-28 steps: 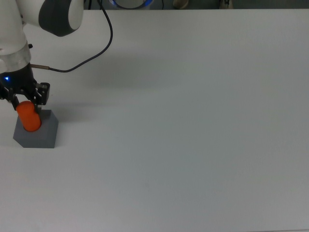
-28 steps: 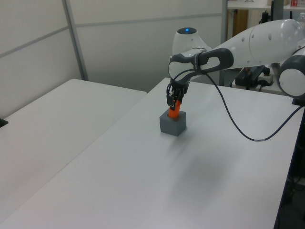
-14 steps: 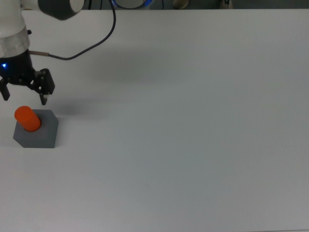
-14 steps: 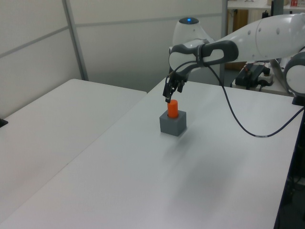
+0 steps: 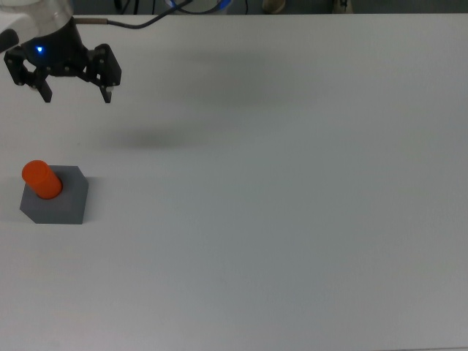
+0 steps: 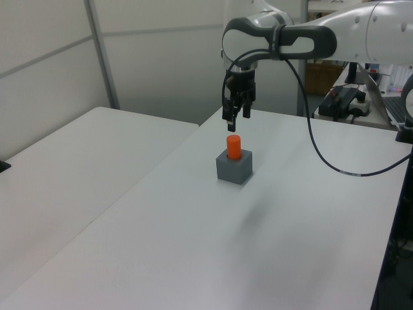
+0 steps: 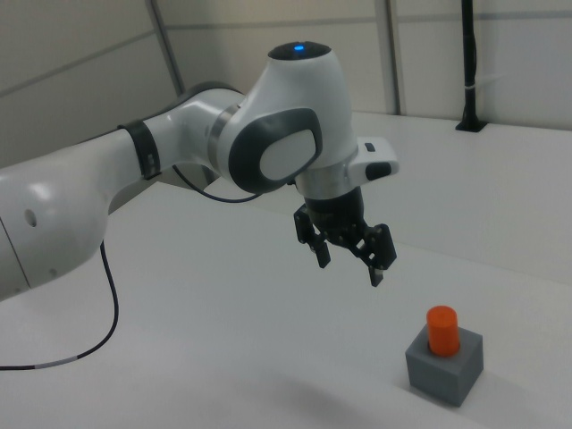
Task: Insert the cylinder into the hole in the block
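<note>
The block sits on the white table close to the top view's left edge, well away from the other edges. The cylinder stands upright in the hole in the block's top face, its lower part sunk in and its orange-red upper part rising above the grey top; the left view and right view show the same. The hole itself is hidden by the cylinder. Farther back, the gripper hangs in the air above the table, apart from the cylinder, its fingers spread wide and holding nothing.
</note>
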`<state>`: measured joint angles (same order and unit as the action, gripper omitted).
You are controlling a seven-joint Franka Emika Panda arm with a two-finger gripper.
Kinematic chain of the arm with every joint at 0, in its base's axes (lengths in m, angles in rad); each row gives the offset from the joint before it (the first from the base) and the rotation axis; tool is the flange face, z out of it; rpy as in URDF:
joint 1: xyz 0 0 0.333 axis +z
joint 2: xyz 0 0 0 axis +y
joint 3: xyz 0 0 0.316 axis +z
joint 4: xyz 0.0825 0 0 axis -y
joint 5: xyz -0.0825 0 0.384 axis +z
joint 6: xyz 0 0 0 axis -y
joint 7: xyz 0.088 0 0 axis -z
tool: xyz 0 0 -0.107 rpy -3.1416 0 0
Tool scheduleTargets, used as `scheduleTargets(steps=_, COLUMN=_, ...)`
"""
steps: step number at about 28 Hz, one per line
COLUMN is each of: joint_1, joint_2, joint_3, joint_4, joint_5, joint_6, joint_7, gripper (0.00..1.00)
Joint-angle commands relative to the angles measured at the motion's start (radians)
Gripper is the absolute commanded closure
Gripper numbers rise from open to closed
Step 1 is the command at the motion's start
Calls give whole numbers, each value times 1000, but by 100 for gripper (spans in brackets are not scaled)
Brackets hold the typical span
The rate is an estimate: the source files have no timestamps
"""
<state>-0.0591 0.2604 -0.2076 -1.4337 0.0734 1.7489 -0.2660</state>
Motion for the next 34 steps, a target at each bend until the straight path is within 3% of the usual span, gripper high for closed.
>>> scheduleTargets(steps=1, joint_1=15, joint_2=-3, joint_3=-3, joint_4=7, joint_5=6, joint_6=-32, joint_7=1, gripper=0)
scheduleTargets(steps=34, joint_1=25, joint_2=-6, joint_3=1, joint_4=6, joint_5=-17, joint_6=-68, joint_7=1, gripper=0)
